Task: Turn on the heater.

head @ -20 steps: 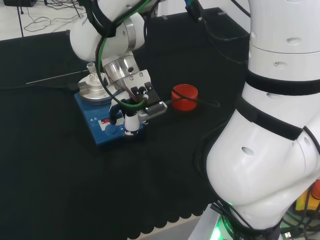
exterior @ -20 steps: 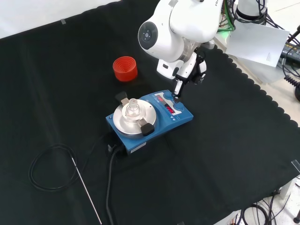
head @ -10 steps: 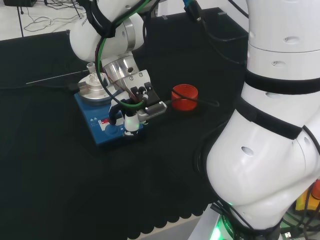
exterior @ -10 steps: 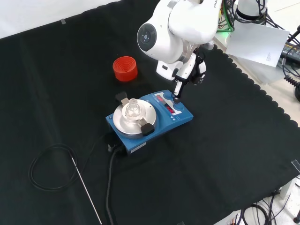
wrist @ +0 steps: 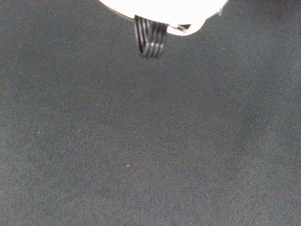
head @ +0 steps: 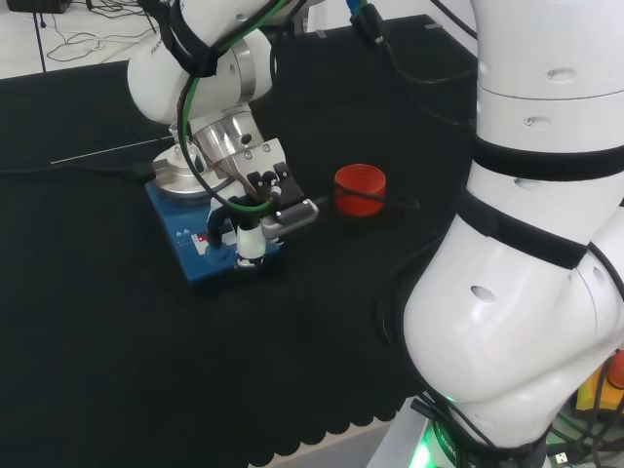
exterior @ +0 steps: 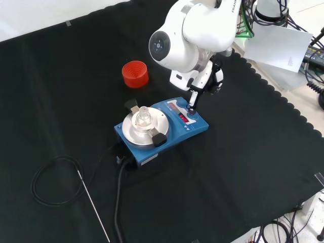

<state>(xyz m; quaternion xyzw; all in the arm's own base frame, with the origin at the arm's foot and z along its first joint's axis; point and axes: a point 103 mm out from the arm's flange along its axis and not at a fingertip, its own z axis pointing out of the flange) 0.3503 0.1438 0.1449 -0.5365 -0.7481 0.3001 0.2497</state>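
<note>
The blue heater (exterior: 198, 123) stands mid-cloth with a round silver plate (exterior: 132, 130) and a small clear flask (exterior: 143, 115) on top. Its front panel shows a red lit display (exterior: 183, 118). The hand (exterior: 204, 80) hangs over the panel end, with one straight finger (exterior: 192, 101) pointing down and its tip touching the panel beside the display. In the head view the hand (head: 265, 195) covers the right part of the heater (head: 187, 232), and a white fingertip (head: 251, 241) rests on the panel. It holds nothing.
A red ribbed ring (exterior: 135, 74) stands on the cloth beyond the heater; in the head view the ring (head: 360, 187) is to its right. A black cable (exterior: 119, 197) and a thin metal rod (exterior: 94, 208) lie at the front left. Black cloth (wrist: 150, 141) shows in the wrist view.
In the head view the hand has slid a little left and lower along the heater's panel. The heater, flask and red ring have stayed put.
</note>
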